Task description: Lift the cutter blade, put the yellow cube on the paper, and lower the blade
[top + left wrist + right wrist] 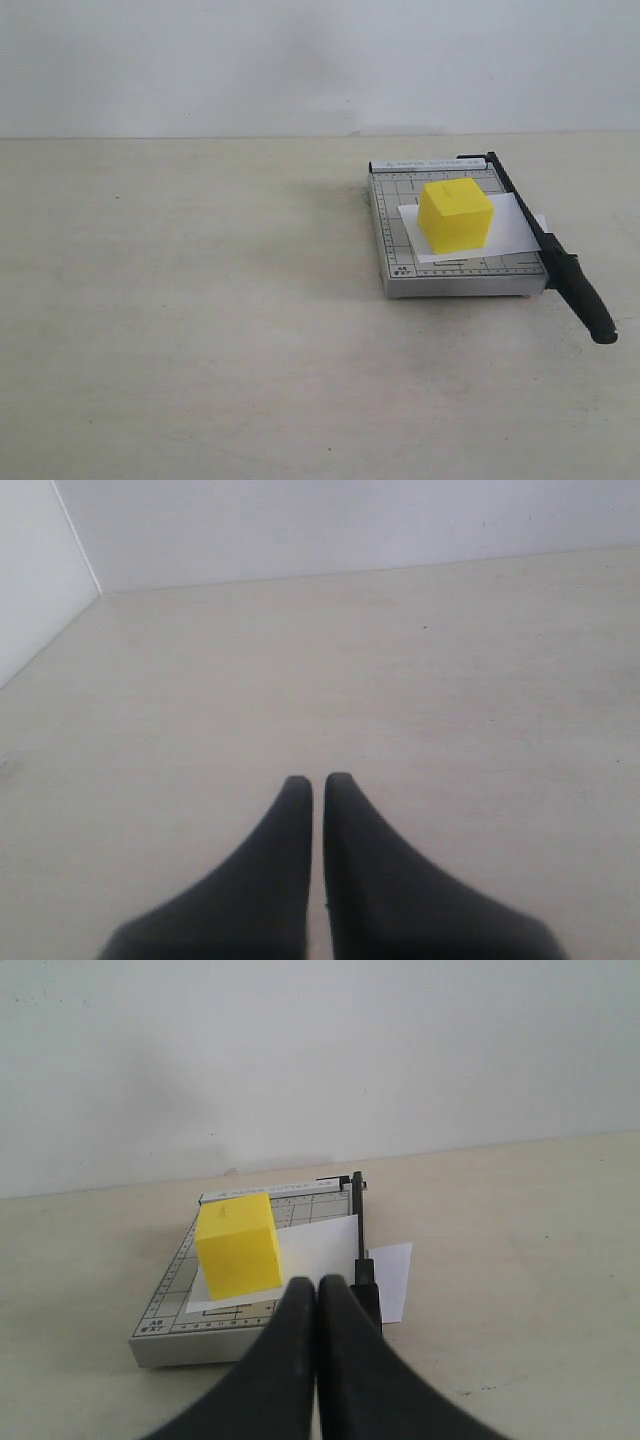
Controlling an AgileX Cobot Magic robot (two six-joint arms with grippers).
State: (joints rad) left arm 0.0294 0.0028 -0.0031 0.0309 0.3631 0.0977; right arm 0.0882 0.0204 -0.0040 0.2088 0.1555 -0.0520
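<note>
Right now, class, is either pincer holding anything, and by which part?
Nothing. The left pincer and right pincer are both shut, empty; the bright yellow plastic cube rests free on the white paper sheet.

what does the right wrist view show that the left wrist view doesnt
Only the right wrist view: the grey board with the yellow cube sitting on the paper, the cutter blade lowered along the board's edge, and the right hand, shut. Only the left wrist view: the left hand, shut, and a corner where two walls meet. Both: the pale table and a white wall behind it.
</note>
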